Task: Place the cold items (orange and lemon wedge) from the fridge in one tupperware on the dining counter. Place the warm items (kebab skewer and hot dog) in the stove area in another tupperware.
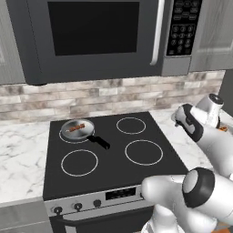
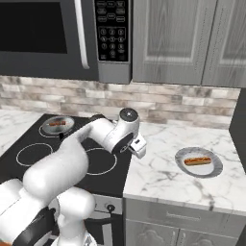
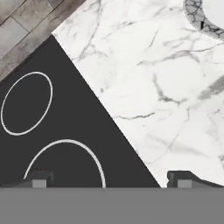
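The kebab skewer (image 1: 76, 128) lies in a small steel pan (image 1: 84, 132) on the back left burner of the stove's black cooktop (image 1: 113, 145). The hot dog (image 2: 198, 160) rests on a round grey plate (image 2: 214, 169) on the marble counter (image 2: 163, 178) to the right of the stove. My gripper (image 2: 140, 150) hangs open over the seam between cooktop and counter, left of the plate. In the hand view my gripper (image 3: 109, 179) is open with nothing between its fingertips (image 3: 39, 179). Cooktop (image 3: 52, 113) lies to the left, marble (image 3: 153, 87) to the right, and the plate's rim (image 3: 199, 17) sits in the top corner.
A microwave (image 1: 91, 36) hangs low over the stove. Grey wall cabinets (image 2: 182, 38) sit above the right counter, with a brick backsplash (image 2: 168, 103) behind. More marble counter (image 1: 20, 154) lies left of the stove. The pan's black handle (image 1: 100, 142) points toward the cooktop's middle.
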You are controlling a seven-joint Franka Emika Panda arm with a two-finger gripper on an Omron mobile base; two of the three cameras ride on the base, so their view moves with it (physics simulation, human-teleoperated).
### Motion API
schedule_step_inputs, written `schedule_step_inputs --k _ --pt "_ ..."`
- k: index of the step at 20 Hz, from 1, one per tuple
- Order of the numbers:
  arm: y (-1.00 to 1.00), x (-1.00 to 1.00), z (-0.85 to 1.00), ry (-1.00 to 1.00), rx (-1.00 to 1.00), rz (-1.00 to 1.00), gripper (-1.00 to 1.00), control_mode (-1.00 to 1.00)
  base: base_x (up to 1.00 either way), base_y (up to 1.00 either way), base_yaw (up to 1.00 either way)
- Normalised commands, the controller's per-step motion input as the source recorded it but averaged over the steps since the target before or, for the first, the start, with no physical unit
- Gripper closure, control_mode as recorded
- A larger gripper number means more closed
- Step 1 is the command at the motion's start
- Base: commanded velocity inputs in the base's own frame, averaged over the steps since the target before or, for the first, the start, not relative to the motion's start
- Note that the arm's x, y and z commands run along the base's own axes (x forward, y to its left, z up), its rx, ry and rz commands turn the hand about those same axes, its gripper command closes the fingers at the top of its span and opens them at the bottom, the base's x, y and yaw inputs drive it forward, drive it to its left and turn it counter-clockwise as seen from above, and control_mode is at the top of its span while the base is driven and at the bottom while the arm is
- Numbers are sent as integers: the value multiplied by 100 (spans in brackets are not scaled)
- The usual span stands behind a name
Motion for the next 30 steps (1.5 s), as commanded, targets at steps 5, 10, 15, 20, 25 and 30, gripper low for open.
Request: schedule_step_inputs --k 5,10,15,20,25,30 --pt "-94 6 -12 20 7 -20 -100 -100 0 0 0" --pt "-91 -3 -27 1 10 -14 -100 -100 0 0 0" --pt "-94 0 -2 9 12 -17 -100 -100 0 0 0" --pt "-73 2 -9 5 8 -13 -100 -100 0 0 0" --pt "-54 13 -25 0 0 -2 -100 -100 0 0 0" --pt "-28 31 -46 -2 -2 1 -100 -100 0 0 0"
